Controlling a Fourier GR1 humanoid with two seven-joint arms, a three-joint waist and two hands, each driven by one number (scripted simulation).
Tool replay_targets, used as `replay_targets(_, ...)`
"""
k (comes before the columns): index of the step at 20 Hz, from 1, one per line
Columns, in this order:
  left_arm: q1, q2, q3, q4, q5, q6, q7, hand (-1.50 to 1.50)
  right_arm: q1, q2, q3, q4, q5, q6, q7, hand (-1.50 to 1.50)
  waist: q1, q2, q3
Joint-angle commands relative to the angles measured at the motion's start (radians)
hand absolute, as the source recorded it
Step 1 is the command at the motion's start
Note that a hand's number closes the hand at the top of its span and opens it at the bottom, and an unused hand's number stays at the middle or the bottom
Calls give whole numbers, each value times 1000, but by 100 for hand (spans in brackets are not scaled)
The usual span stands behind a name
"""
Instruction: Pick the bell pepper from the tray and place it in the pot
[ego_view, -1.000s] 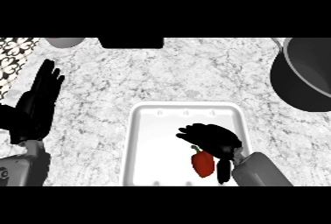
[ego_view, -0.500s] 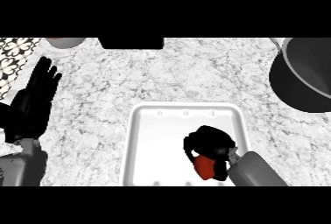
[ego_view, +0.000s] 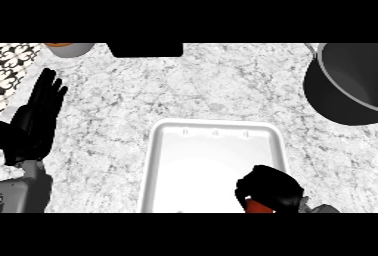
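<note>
A speckled grey-white marble counter (ego_view: 184, 85) is filling the view. A grey bowl with something orange in it and a black rectangular object (ego_view: 145, 49) are sitting at its far edge, with patterned tiling (ego_view: 15, 62) showing at far left.

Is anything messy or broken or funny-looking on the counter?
Nothing stands out. The white rectangular tray sits flat on the marble counter, the dark grey pot is upright, and the right hand curls round the red bell pepper. The left hand rests open.

Right robot hand (ego_view: 270, 189) curled round bell pepper (ego_view: 256, 206)
</note>
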Motion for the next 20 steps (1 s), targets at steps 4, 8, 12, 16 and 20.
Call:
replay_targets(4,59,-6,-10,-15,-21,-2,-21,0,358,-307,-192,-305,-152,-82,-171,150,-18,2,1)
replay_targets(8,76,-19,-1,-35,4,-7,-31,0,486,-293,-345,-397,-318,-163,-234,150,-30,-1,0)
replay_targets(12,25,14,18,-56,12,1,53,0,498,-207,-528,-462,-540,-157,-204,150,-33,-1,1)
replay_targets(16,45,8,15,-24,4,-14,-8,0,457,-141,-687,-505,-729,-152,-139,150,-10,5,0)
replay_targets(20,79,-3,-3,-68,12,-25,1,0,427,-167,-890,-493,-943,-94,-89,150,4,5,1)
